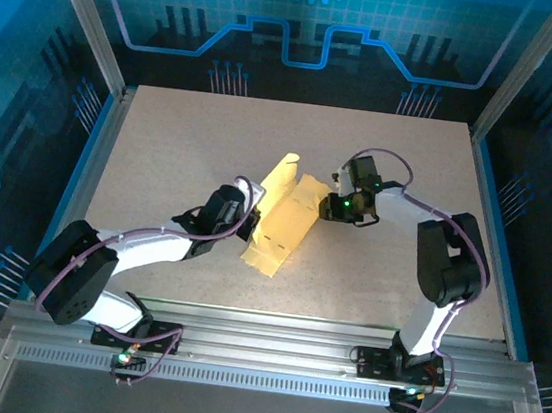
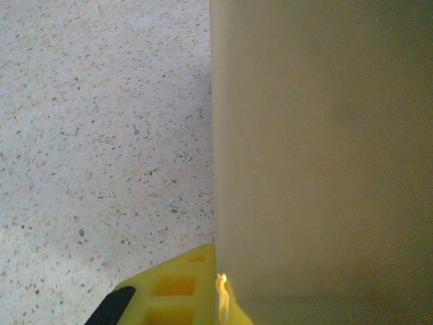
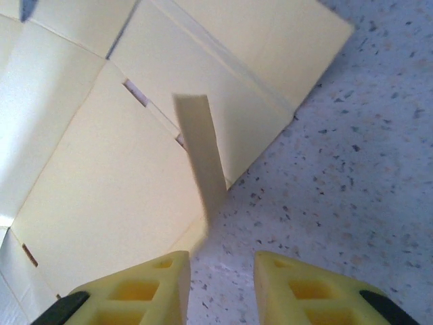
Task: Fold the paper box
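The paper box (image 1: 285, 218) is a pale yellow die-cut sheet lying mid-table, with its far left panel lifted off the surface. My left gripper (image 1: 250, 220) is at the sheet's left edge, shut on it. In the left wrist view the raised panel (image 2: 318, 156) rises straight from the jaw line of my left gripper (image 2: 223, 298) and hides one finger. My right gripper (image 1: 332, 205) is at the sheet's right edge. In the right wrist view my right gripper (image 3: 222, 284) stands open over bare table, with the sheet (image 3: 101, 203) to its left and a narrow tab (image 3: 199, 149) standing up just ahead.
The speckled tabletop (image 1: 389, 271) has free room to the right of and in front of the sheet. Blue side walls (image 1: 496, 223) and a metal rail (image 1: 271, 332) at the near edge bound the work area.
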`<act>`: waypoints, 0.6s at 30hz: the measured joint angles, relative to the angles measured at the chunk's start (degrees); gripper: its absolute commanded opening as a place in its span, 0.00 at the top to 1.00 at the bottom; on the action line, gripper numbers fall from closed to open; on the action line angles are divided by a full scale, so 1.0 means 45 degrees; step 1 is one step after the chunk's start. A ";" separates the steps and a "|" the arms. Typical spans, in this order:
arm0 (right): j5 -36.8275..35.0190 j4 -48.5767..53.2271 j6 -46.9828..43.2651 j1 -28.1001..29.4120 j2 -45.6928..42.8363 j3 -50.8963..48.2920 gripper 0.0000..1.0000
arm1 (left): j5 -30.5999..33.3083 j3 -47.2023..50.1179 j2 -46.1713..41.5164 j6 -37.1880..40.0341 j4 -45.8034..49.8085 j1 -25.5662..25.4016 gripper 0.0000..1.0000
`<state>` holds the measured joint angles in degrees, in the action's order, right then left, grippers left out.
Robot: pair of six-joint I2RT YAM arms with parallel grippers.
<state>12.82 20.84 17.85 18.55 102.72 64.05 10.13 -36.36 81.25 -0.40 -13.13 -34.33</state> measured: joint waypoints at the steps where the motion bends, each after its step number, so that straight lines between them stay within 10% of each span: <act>1: 0.0024 -0.0029 -0.0107 -0.0034 -0.0078 -0.0024 0.67 | -0.0097 -0.0034 0.0044 0.0126 0.0010 0.0010 0.97; 18: -0.0845 0.0379 -0.2905 0.0418 -0.0073 0.0631 0.89 | -0.0661 -0.0408 0.0306 0.0991 0.0199 0.0010 0.96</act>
<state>9.02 22.55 4.78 20.43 102.39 66.89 7.16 -38.20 82.63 4.05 -12.23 -34.28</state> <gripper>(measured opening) 0.135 0.055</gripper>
